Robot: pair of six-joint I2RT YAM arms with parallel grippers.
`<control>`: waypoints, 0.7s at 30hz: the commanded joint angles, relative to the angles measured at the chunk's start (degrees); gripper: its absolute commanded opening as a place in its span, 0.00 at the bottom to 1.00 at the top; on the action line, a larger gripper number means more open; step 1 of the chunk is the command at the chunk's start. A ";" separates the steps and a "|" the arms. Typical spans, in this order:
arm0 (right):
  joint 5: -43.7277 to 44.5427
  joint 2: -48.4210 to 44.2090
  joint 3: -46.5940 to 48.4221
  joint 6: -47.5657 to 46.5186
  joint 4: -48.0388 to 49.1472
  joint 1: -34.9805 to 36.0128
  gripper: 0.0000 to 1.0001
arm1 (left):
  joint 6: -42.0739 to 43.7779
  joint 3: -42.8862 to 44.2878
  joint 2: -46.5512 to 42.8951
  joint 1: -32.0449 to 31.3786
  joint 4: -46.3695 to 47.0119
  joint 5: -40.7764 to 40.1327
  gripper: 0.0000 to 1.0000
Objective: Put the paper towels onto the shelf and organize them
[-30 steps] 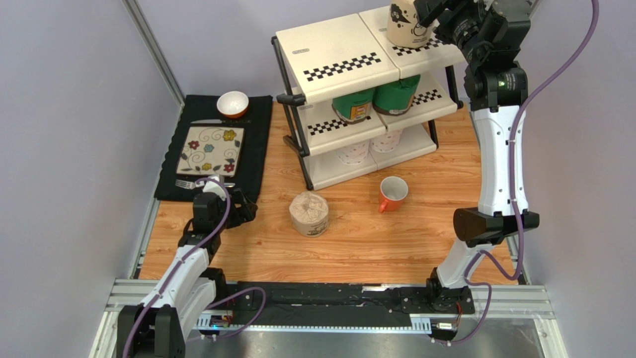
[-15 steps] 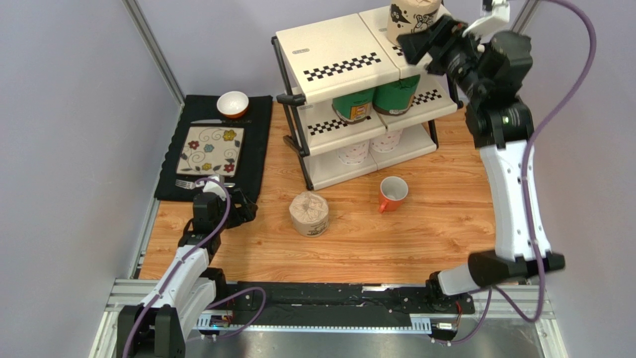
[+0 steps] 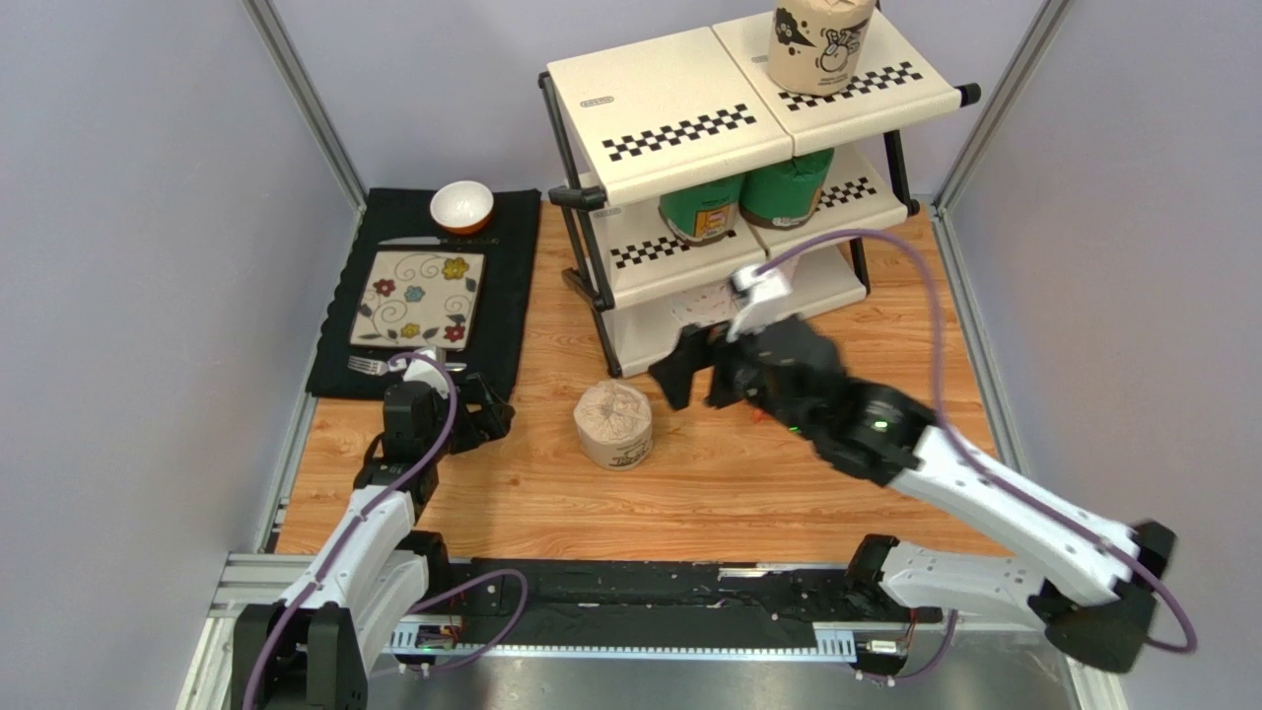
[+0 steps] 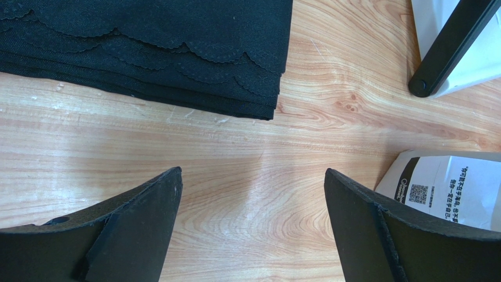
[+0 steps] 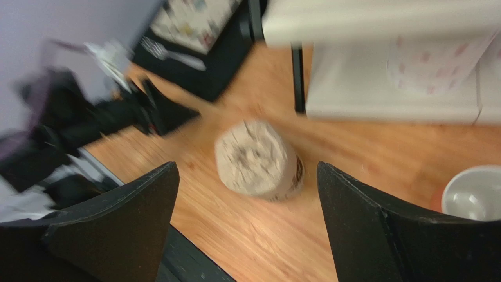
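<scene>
The shelf [image 3: 696, 111] stands at the back. One brown kraft roll [image 3: 819, 48] stands on its top tier. Two green rolls [image 3: 701, 207] sit on the middle tier. A white roll [image 3: 696, 306] shows on the bottom tier, also in the right wrist view [image 5: 432, 64]. The other brown roll [image 3: 613, 423] stands on the table; it also shows in the right wrist view [image 5: 259, 158] and as a labelled edge in the left wrist view [image 4: 444, 188]. My right gripper [image 3: 699, 373] [image 5: 247, 165] is open and empty, just right of and above that roll. My left gripper [image 3: 486, 411] [image 4: 253, 171] is open and empty, to the roll's left.
A black placemat [image 3: 489, 281] with a floral plate [image 3: 418, 298], a fork and a small bowl [image 3: 462, 206] lies at the left. The orange mug [image 5: 476, 194] stands right of the table roll, hidden by my right arm in the top view. The shelf's black leg [image 4: 450, 50] is near.
My right arm has swung from the brown roll on the top tier down toward the table, open, beside the other brown roll. The left arm has not moved.
</scene>
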 commanded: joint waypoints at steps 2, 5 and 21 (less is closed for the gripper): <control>7.66 9.10 -4.33 8.46 1.78 5.00 0.98 | -0.64 1.00 0.06 0.31 0.97 -0.05 0.99; 7.40 15.68 -4.08 10.32 3.80 5.00 0.99 | -0.81 0.83 0.06 0.31 0.89 0.48 0.99; 7.05 25.99 -2.31 16.30 5.56 2.10 0.95 | -0.99 0.83 0.15 0.22 1.06 1.18 0.99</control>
